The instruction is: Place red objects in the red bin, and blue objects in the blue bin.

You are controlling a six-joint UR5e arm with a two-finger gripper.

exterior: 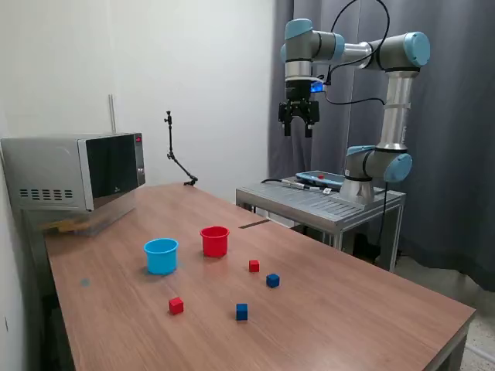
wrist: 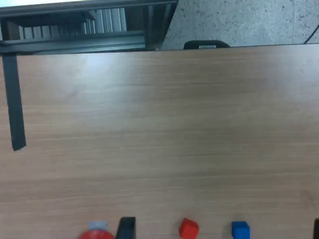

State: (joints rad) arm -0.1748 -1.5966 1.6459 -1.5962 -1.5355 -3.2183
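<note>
Two tiny red cubes (exterior: 254,266) (exterior: 176,306) and two dark blue cubes (exterior: 272,280) (exterior: 242,311) lie loose on the wooden table (exterior: 356,309). The red cup (exterior: 214,241) and the light-blue cup (exterior: 161,256) stand upright side by side behind them, the blue one toward the exterior view's left. My gripper (exterior: 298,130) hangs high in the air, far above the table's back edge, open and empty. The wrist view shows one red cube (wrist: 188,228), one blue cube (wrist: 240,230) and the red cup's rim (wrist: 95,234) at the picture's edge.
A microwave (exterior: 77,170) stands at the table's back left in the exterior view. A thin black stand (exterior: 176,158) rises at the back edge. A metal cart (exterior: 325,205) carries the arm's base behind the table. A dark strip (wrist: 14,102) lies on the wood.
</note>
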